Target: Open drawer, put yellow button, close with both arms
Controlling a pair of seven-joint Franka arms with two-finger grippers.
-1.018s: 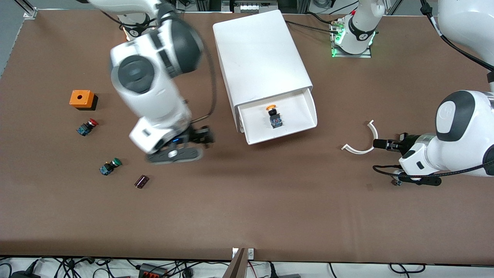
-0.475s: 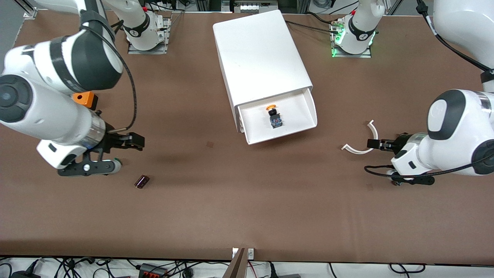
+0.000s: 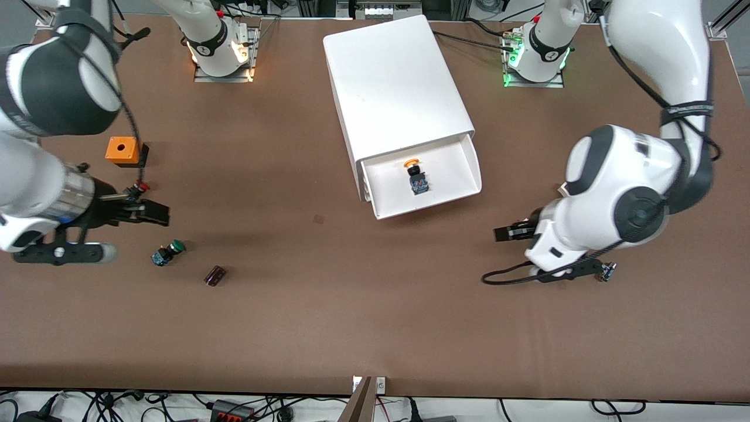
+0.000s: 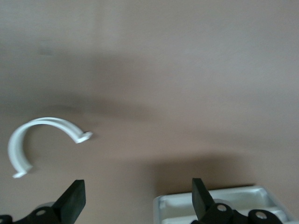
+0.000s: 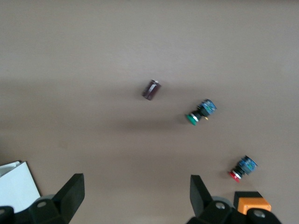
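Observation:
The white cabinet (image 3: 392,82) stands at the middle of the table with its top drawer (image 3: 464,167) pulled open toward the front camera. The yellow button (image 3: 415,174) lies in the drawer, orange cap toward the cabinet. My right gripper (image 3: 157,213) is open and empty over the table beside the red button (image 3: 140,187), toward the right arm's end; its wrist view shows its fingers (image 5: 70,189) spread wide. My left gripper (image 3: 506,232) is open and empty, high over the table beside the drawer, toward the left arm's end. In its wrist view a white tray corner (image 4: 215,203) shows by one fingertip (image 4: 198,189).
An orange box (image 3: 123,150), a green button (image 3: 167,252) and a dark small cylinder (image 3: 215,275) lie near the right gripper. A white curved piece (image 4: 39,137) lies by the left gripper, mostly hidden under that arm in the front view.
The right arm swung away from beside the drawer to its own end of the table. The left arm moved toward the drawer and now covers the white curved piece.

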